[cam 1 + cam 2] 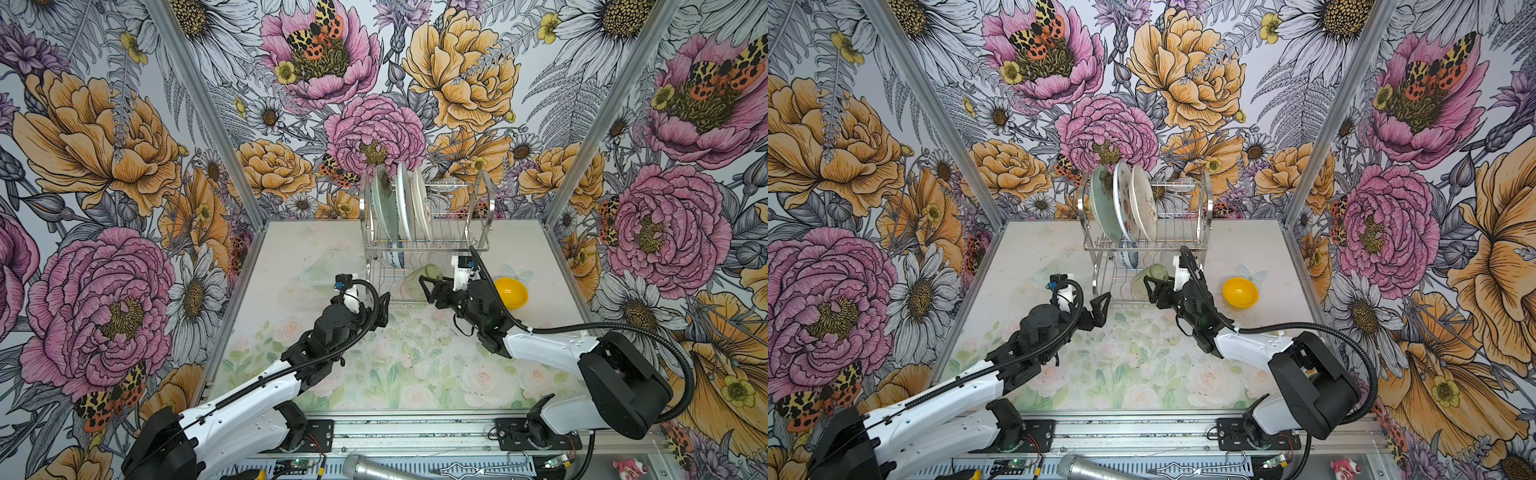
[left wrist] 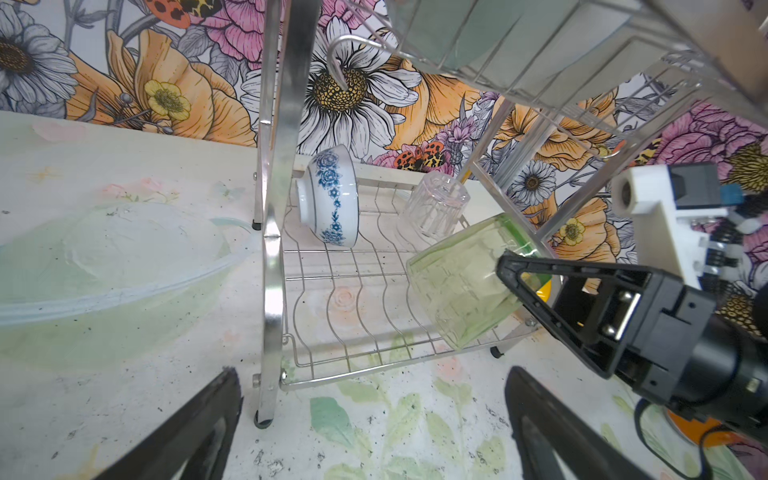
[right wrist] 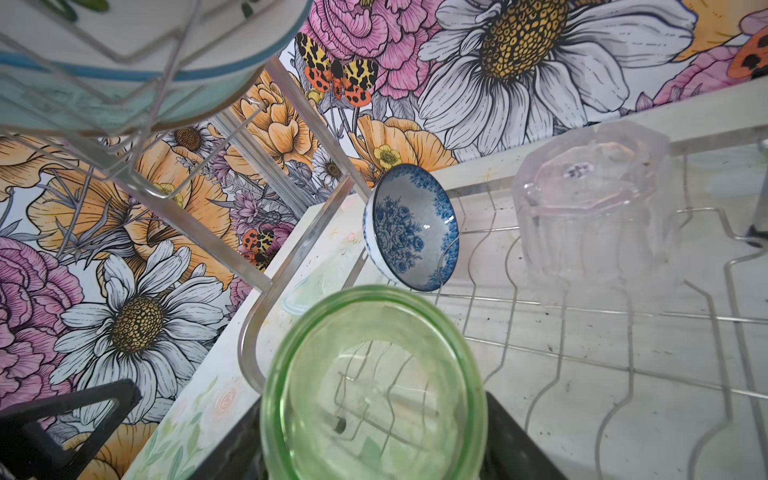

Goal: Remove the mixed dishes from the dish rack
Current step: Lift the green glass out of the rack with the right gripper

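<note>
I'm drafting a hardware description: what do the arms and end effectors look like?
The left arm and right arm have white shells, black joints and black ribbed cable hoses. The left end effector and right end effector have black open-triangle fingers.

Both top views look down from high at the front over the whole counter (image 1: pixel 291 249); both wrist views sit close, sharing the lower shelf of the dish rack (image 2: pixel 274 187).

Mid-frame, three plates (image 1: pixel 401 203) stood upright in the chrome rack (image 1: pixel 487 199); green tumbler (image 1: pixel 417 282) tilted beneath; yellow bowl (image 1: pixel 511 293) lay rightward.
</note>
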You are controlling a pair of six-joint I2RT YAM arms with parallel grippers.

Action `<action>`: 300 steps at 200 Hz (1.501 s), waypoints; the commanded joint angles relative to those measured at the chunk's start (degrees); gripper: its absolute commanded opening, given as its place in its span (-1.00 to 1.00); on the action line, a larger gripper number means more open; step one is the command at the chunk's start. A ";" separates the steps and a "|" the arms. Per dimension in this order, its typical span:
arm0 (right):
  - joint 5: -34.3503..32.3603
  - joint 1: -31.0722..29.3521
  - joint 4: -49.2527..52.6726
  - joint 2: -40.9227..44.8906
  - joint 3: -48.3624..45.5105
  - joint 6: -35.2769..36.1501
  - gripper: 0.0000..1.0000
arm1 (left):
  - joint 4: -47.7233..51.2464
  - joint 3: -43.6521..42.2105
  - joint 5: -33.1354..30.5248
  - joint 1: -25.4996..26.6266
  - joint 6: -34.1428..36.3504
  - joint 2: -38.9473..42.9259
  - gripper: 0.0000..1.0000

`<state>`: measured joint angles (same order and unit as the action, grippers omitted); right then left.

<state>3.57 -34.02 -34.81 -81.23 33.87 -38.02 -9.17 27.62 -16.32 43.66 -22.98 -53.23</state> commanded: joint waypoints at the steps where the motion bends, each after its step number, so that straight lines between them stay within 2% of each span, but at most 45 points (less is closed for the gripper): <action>1: 2.25 0.36 -4.09 1.93 -0.82 -2.09 0.14 | -1.47 -0.55 6.17 0.37 -2.15 0.08 0.97; 45: 4.31 0.40 -4.94 3.85 -1.04 -4.02 0.13 | -5.31 -1.33 9.43 0.54 -6.19 -0.90 0.97; 110: 4.71 0.43 -5.25 9.39 -2.97 -5.38 0.12 | -9.29 -1.61 11.07 1.38 -11.22 -2.48 0.85; 155: 5.78 0.36 -6.15 11.99 -4.05 -7.08 0.12 | -11.07 -0.89 13.09 1.34 -13.49 -2.63 0.62; 230: 6.37 0.18 -7.29 14.82 -4.91 -9.59 0.11 | -20.03 -0.84 17.05 1.47 -16.39 -6.45 0.55; 300: 7.43 0.18 -8.08 14.65 -4.05 -11.92 0.09 | -26.79 1.04 19.81 2.48 -16.12 -11.66 0.55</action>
<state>9.34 -34.04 -39.72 -67.55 29.08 -48.64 -31.11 26.65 1.17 45.65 -39.07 -63.96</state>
